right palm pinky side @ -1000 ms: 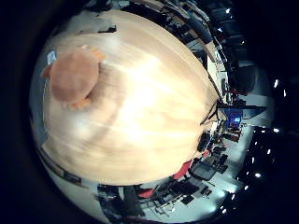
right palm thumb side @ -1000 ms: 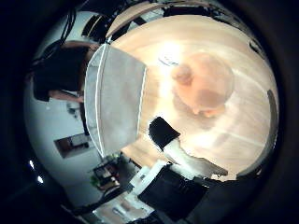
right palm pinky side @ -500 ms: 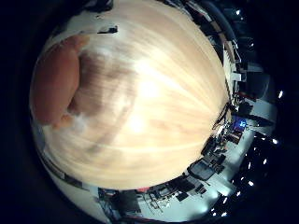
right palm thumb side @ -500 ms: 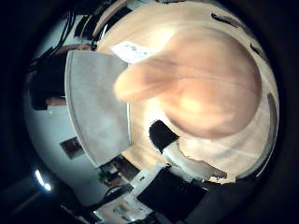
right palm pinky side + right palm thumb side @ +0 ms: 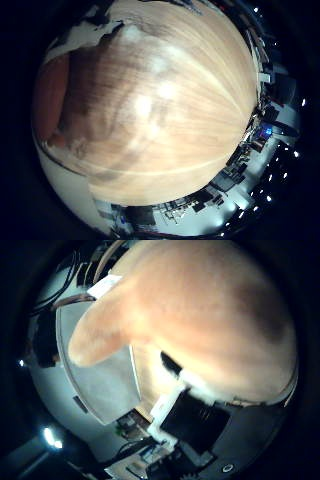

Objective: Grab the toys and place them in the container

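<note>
Whether our fingers (image 5: 172,402) curl, we cannot tell; the plush toy (image 5: 210,315) fills the palm, the grey container (image 5: 100,380) alongside, open wooden counter (image 5: 165,100) beyond.

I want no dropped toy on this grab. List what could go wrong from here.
1. The plush toy fills the thumb side view, so it sits right at the palm; the fingers may close on soft fabric only and slip.
2. The hand shows only one part beside the toy, so grip cannot be confirmed.
3. The grey container lies close alongside on the wooden table; lifting carelessly might knock its wall.
</note>
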You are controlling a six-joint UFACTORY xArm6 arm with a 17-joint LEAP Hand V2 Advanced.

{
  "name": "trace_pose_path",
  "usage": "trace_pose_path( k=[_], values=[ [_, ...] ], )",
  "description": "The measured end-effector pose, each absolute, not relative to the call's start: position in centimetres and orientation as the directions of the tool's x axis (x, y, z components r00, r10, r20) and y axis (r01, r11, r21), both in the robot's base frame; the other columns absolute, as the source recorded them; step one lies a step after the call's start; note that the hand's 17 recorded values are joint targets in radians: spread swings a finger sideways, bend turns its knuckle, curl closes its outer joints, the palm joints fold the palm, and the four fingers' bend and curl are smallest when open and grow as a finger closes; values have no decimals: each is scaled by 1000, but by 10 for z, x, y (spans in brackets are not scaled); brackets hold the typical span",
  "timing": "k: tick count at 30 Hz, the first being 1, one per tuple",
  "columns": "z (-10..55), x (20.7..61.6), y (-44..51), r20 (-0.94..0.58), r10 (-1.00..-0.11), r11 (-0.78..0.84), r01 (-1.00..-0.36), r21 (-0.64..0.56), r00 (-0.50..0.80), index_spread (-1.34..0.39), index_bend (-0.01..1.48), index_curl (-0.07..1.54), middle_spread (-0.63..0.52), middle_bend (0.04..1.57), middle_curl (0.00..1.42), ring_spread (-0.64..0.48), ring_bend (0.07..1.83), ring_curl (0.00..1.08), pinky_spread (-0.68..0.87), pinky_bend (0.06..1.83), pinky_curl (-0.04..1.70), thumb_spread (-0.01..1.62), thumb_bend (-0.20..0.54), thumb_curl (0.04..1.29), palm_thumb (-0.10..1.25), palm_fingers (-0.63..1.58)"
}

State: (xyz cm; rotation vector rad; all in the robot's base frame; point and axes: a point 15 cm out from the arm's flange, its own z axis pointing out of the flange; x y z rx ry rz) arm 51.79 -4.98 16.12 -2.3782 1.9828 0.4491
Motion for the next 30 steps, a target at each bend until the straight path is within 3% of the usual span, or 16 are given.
trace_pose_path(
  k=[4, 8, 30],
  values=[
    [164, 519, -52, -227, -962, -189, -968, 162, 150, -516, 247, 321, -439, 622, 527, -377, 1155, 360, -452, 1151, 127, 1027, 202, 398, 954, 1163],
    [174, 518, -59, -225, -964, -177, -972, 154, 140, -541, 314, 381, -457, 685, 565, -376, 1157, 390, -506, 1173, 173, 1008, 173, 399, 1007, 1194],
    [335, 493, -76, -144, -976, -157, -986, -54, 163, -573, 350, 545, -468, 774, 620, -379, 1180, 458, -531, 1163, 307, 946, -6, 384, 1114, 1157]
  ],
)
